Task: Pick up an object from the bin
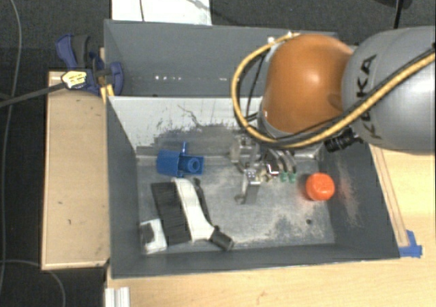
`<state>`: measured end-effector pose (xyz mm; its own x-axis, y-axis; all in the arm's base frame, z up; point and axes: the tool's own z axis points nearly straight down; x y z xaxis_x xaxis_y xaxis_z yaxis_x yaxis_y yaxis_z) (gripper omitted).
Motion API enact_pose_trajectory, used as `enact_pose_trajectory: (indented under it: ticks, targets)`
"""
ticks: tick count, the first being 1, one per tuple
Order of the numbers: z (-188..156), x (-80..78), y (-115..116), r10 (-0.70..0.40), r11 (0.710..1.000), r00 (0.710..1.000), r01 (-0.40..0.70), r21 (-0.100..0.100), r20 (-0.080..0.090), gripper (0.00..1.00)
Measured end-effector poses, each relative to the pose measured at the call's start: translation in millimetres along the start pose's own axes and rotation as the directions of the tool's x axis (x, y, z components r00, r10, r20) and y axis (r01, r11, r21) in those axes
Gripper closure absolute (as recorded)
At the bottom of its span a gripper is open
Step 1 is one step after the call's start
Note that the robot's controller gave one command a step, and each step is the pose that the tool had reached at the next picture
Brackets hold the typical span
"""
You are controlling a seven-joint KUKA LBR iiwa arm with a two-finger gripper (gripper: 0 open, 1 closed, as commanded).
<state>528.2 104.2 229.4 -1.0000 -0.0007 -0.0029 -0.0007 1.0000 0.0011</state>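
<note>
My gripper point(244, 195) hangs over the middle of the bin floor, below the orange cover, with one fingertip showing near the floor and nothing seen between its fingers. An orange rounded thing point(319, 187) lies to its right, a short way off. To its left, by the back wall, sits a blue plastic block with a round opening point(180, 162). At front left lies a black-and-white brush-like tool point(182, 215), tilted, with a dark end toward the bin's middle.
The arm and its orange cover hang over the right back part of the bin and hide the floor beneath them. Bare scuffed floor lies in front of the gripper.
</note>
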Motion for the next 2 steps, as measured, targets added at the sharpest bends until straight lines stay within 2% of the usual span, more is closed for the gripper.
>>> enact_pose_trajectory:
  ticks: [1, 2]
  targets:
    - [62.3, -25.1, 34.4, -0.001, 1.0, 1.0, 0.001, -0.002, 0.004, 0.0]
    - [132.1, -19.2, 106.8, 0.217, 0.976, 0.976, -0.217, -0.003, 0.006, 0.0]
